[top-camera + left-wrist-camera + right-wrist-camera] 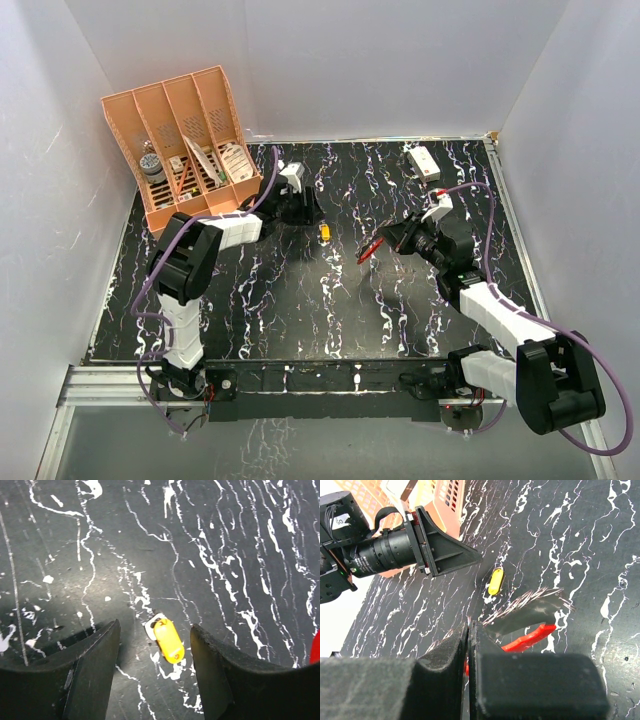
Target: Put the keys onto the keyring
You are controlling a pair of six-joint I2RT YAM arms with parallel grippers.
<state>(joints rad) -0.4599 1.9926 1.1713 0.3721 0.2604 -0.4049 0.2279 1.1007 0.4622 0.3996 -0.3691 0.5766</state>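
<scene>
Left claw (pixel 155 630) hangs released, jaws straddling the yellow-headed key (pixel 169 641), flat on the table (pixel 240 540) with long axis 11 to 5 o'clock (touching neither jaw); right claw (pixel 470 630), at the key's 3 o'clock overhead, clenches the red keyring (pixel 527 639)

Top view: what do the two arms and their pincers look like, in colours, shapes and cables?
The left arm and the right arm both have white shells on the links and bulky black joints. A purple cable loops loosely along each. The left pincer is black, with thick, matte, wedge-shaped fingers, and a black cylindrical body sits behind it.
</scene>
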